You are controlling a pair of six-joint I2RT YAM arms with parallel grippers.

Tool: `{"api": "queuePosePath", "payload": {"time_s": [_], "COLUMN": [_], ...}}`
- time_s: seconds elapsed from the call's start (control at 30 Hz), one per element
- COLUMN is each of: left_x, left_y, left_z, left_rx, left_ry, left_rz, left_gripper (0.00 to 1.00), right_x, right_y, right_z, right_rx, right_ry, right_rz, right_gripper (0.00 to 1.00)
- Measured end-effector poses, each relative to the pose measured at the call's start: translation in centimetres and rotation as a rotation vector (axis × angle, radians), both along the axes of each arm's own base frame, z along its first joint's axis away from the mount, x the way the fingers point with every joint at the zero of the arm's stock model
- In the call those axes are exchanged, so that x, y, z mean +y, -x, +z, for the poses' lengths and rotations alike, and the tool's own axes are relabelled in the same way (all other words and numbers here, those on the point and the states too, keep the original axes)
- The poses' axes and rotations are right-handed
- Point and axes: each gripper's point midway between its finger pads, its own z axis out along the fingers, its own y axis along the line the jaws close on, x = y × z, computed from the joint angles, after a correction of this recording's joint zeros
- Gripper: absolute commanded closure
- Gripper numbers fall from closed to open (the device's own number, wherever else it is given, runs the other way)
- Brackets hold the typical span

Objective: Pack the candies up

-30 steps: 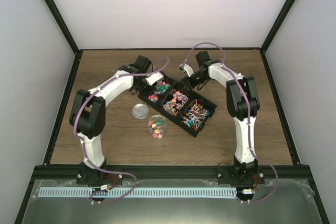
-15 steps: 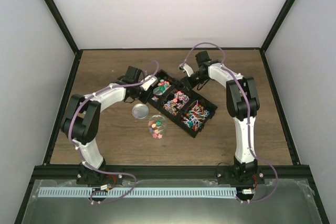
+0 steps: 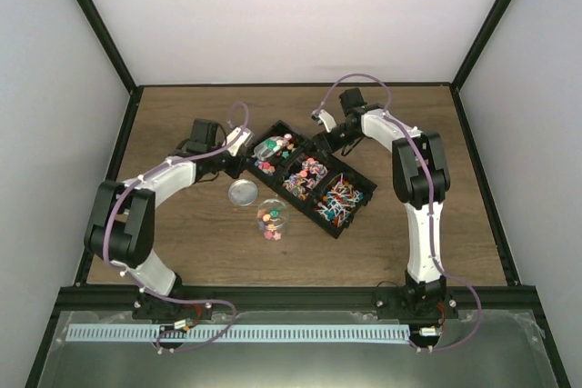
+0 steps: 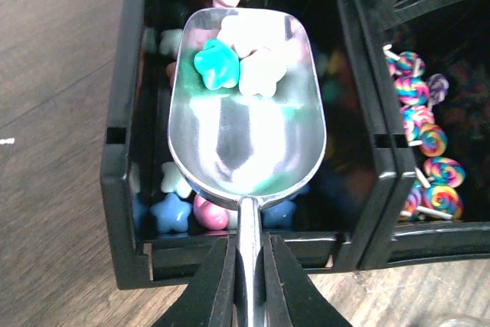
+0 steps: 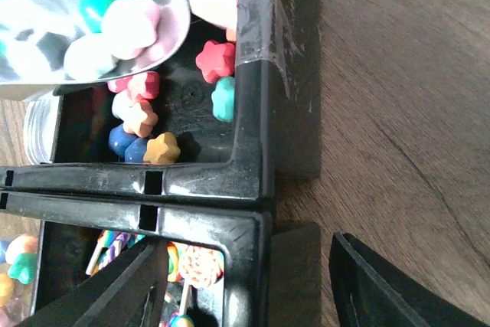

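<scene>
The candies fill a black three-compartment tray [image 3: 305,177]: star and flower pieces [image 5: 142,120] in its left compartment, lollipops [image 4: 429,166] in the one beside it. My left gripper [image 4: 249,254] is shut on the handle of a metal scoop [image 4: 245,135], which hovers over the left compartment and carries a teal piece and pale pieces [image 4: 233,55]. My right gripper [image 5: 253,281] is open, straddling the tray's back wall [image 5: 253,151], with one finger inside the tray and one outside over the wood. A clear round jar [image 3: 271,215] with a few candies stands in front of the tray.
The jar's round lid [image 3: 243,192] lies on the wooden table [image 3: 182,224] to the left of the jar. Black frame posts and white walls bound the table on the left, the right and the back.
My left arm has tilted to the left, keeping the scoop over the tray's left compartment. The right gripper's jaws have widened around the tray wall.
</scene>
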Motion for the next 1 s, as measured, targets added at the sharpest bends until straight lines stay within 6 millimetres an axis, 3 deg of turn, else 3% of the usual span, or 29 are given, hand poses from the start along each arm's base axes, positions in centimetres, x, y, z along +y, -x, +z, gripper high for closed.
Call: {"api": "queuePosePath", "payload": {"time_s": [0.17, 0.5, 0.77, 0.87, 1.0], "left_x": [-0.1, 1.5, 3.0, 3.4, 4.2], "left_y": [0.7, 3.3, 9.3, 11.7, 14.8], "left_z": [1.7, 5.6, 10.4, 11.0, 10.3], "left_rx": [-0.058, -0.166, -0.302, -0.317, -0.296], "left_ry": [0.030, 0.009, -0.109, -0.153, -0.216], "left_rz": [-0.033, -0.091, -0.268, -0.340, -0.435], "left_gripper": [0.96, 0.96, 0.96, 0.96, 0.96], "right_x": [-0.1, -0.3, -0.3, -0.3, -0.3], "right_y": [-0.1, -0.3, -0.5, -0.5, -0.5], "right_z": [0.0, -0.1, 1.9, 2.5, 2.6], "right_rx": [0.000, -0.008, -0.053, -0.067, -0.069], "right_ry": [0.002, 0.009, -0.001, -0.005, -0.006], "right_rz": [-0.006, -0.007, -0.006, -0.007, -0.006], "right_gripper": [0.24, 0.10, 0.05, 0.04, 0.04]}}
